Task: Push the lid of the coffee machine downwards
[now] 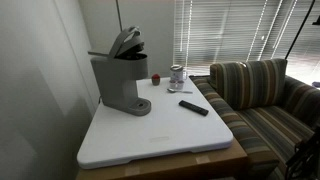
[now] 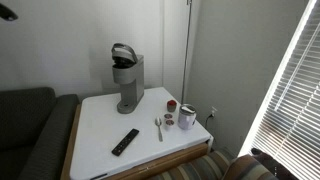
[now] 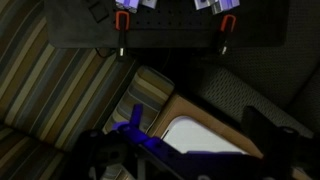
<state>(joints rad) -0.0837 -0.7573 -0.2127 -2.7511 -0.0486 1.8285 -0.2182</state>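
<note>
Lid: stood raised on the coffee machine.
Jaws: apart, over the sofa beside the desk; lid well apart, outside the wrist view.

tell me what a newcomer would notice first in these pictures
The grey boxy coffee machine stands out first, on the white square table near the wall, its grey rounded lid tilted up open. Next, the black slim remote lies near the table's edge beside the striped fabric sofa.
</note>
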